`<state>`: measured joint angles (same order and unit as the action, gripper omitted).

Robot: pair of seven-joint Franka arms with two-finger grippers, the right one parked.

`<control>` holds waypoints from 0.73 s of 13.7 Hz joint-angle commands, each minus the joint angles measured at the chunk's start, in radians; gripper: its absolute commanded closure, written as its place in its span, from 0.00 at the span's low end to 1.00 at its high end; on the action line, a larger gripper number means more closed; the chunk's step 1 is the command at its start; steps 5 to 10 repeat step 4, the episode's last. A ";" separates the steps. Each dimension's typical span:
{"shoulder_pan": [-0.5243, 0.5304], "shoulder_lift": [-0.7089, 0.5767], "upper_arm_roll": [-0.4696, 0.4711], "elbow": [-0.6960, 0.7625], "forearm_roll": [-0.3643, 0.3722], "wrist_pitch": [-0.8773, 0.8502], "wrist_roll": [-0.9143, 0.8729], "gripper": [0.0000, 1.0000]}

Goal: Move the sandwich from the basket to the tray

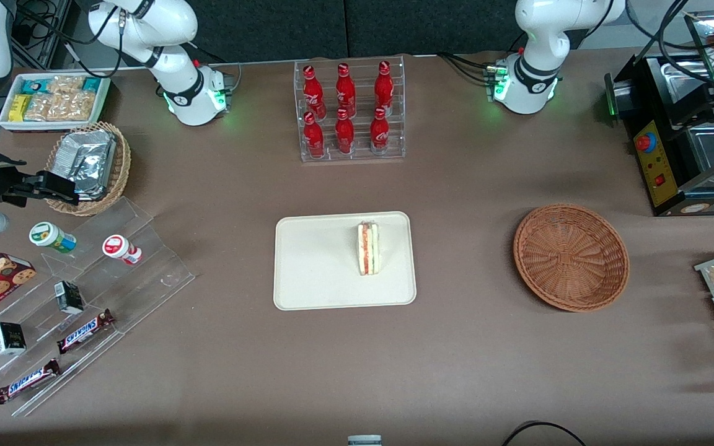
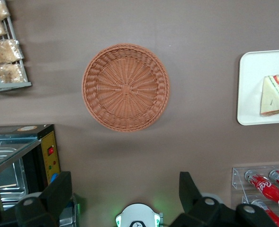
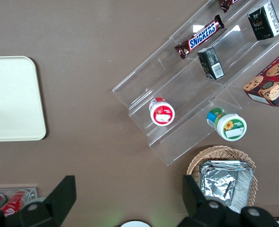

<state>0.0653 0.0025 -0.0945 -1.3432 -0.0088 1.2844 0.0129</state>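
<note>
Sandwich (image 1: 368, 249) stands on its edge on the cream tray (image 1: 313, 272), on the part of the tray toward the working arm's end of the desk (image 1: 456, 371), red-orange and green filling facing up; the red-brown wicker basket (image 1: 571, 257) sits apart from the tray toward that same end, nothing in it. L arm's gripper (image 2: 125, 198) hangs high over the desk near its own base, above bare surface beside the basket and farther from the front cam than it; its two dark fingers (image 2: 58, 191) are spread wide w/ nothing between them. A clear rack of red cola bottles (image 1: 348, 111) stands farther from the front cam than the tray; a black machine (image 1: 679, 136) stands near the basket, at the working arm's end.
</note>
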 commanded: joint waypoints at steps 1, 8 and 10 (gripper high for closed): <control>-0.022 0.008 -0.016 0.026 -0.004 0.001 -0.019 0.00; -0.035 0.016 -0.016 0.027 -0.001 0.000 -0.096 0.00; -0.035 0.016 -0.016 0.027 -0.001 0.000 -0.096 0.00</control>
